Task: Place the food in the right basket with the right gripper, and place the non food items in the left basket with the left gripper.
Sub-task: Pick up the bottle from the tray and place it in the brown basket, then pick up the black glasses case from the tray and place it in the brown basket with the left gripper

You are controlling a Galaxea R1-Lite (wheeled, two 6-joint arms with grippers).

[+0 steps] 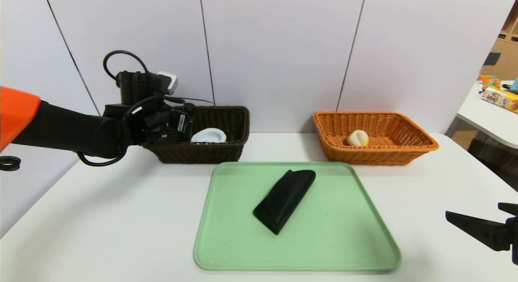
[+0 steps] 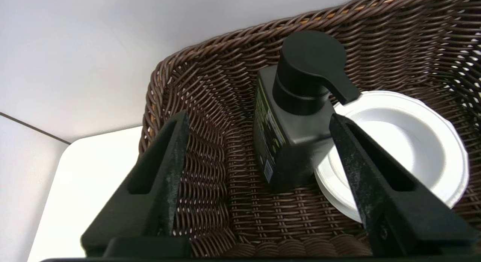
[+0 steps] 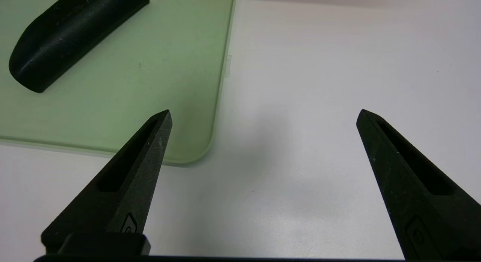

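- The counter [image 1: 121,217] is carrying everything, and it is white.
- The green tray [image 1: 332,233] is lying at the middle of the counter, nearest to me.
- The brown basket [image 1: 238,128] is sitting behind the tray's left corner, against the wall.
- The orange basket [image 1: 404,132] is sitting behind the tray's right corner, well apart from the brown one.
- My left arm is reaching over the near left end of the brown basket, with my left tool [image 2: 259,119] hanging inside it.
- My left tool is standing released: one finger [image 2: 165,156] is clear of the bottle with a gap, the other finger [image 2: 360,168] is just beside the bottle's far side, and I cannot tell whether that one is touching.
- My right tool [image 3: 263,115] is hovering over bare counter beside the tray's right near corner, spread wide and holding nothing.
- The black block [image 1: 285,199] is lying on the tray, slanting from the near left to the far right, untouched.
- The bottle [image 2: 289,130] is standing in the brown basket between my left fingers, leaning a little, its black pump cap uppermost and its spout pointing over the plate.
- The white plate [image 2: 409,149] is lying flat on the brown basket's floor, right beside the bottle, which may be resting on its edge.
- The bun [image 1: 357,138] is lying in the orange basket, toward its left half.
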